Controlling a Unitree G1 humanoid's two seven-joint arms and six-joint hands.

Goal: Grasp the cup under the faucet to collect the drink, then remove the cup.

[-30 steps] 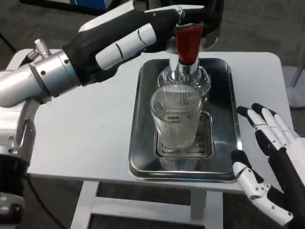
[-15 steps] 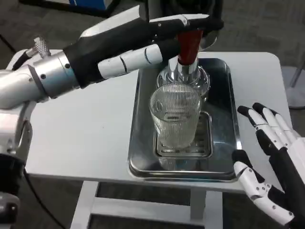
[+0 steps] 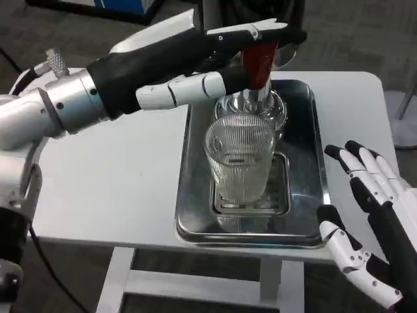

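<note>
A ribbed clear glass cup (image 3: 240, 160) stands upright on the drip grate (image 3: 281, 195) of a steel tray (image 3: 315, 130), right below the faucet. The faucet's red handle (image 3: 259, 64) rises behind the cup. My left hand (image 3: 179, 62) reaches in from the left with its fingers spread. One finger lies across the top of the red handle, and another ends just left of its base. It holds nothing. My right hand (image 3: 368, 218) hovers off the tray's right front corner with its fingers apart, well clear of the cup. I cannot tell whether liquid is in the cup.
The white table (image 3: 117, 176) has bare room left of the tray. Its front edge runs just below the tray, and its right edge lies near my right hand. The faucet's chrome body (image 3: 251, 104) stands close behind the cup.
My left hand's fingers have spread apart: one stayed over the top of the red handle, another dropped lower. The cup and my right hand have stayed put.
</note>
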